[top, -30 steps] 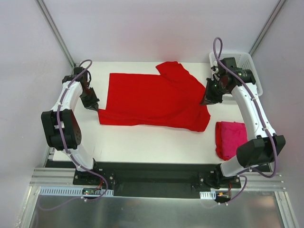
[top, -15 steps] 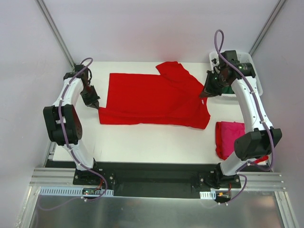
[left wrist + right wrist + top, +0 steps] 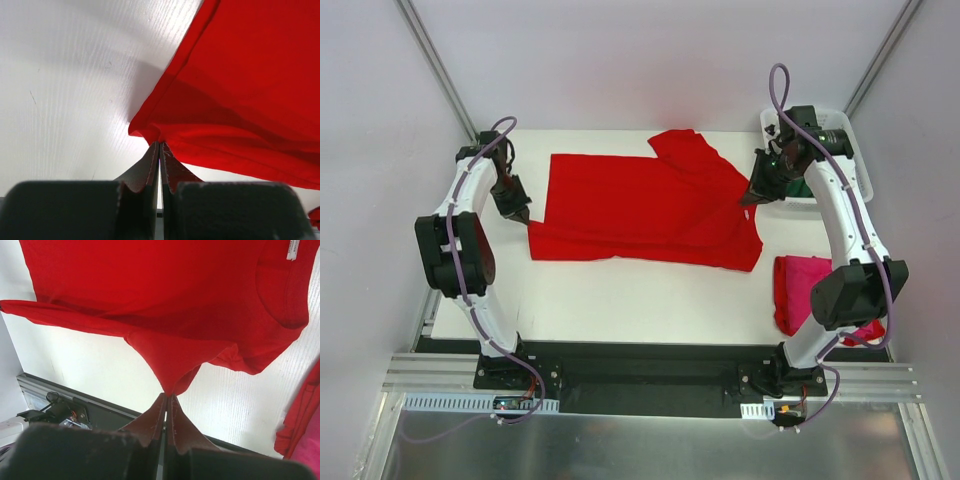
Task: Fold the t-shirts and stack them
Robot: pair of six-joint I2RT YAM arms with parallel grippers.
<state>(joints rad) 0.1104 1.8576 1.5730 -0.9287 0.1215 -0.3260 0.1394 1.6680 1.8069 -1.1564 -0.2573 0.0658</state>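
1. While the red t-shirt (image 3: 640, 210) lies spread across the middle of the white bench (image 3: 620, 295), both sets of jaws bite it, one at each end.
2. At the shirt's 9 o'clock end, the left jaws are pressed fully together on its near-left corner. In the left wrist view the cloth (image 3: 240, 75) comes to a point right at the jaw tips, and the rest fans away toward 1 o'clock with bare bench beside it.
3. At the 3 o'clock end, the right jaws are likewise clamped shut on the shirt's near edge, across from the sleeve that folds up toward 12 o'clock.
4. In the right wrist view a tongue of red fabric (image 3: 172, 360) is drawn into the tips. The collar (image 3: 280, 290) and its white label (image 3: 292, 250) lie at 1 o'clock from them.
5. The cloth between the two grips is lifted off the bench and stretched, with a loose fold along its near hem.
6. A magenta-pink t-shirt (image 3: 798, 285) sits folded at 4 o'clock on the bench — well apart from the right jaws and not touching the red one.
7. A white lattice basket (image 3: 845, 125) stands at the 2 o'clock corner, behind the right arm (image 3: 840, 215). A dark green patch (image 3: 802, 188) shows at its near edge, too small to tell more.
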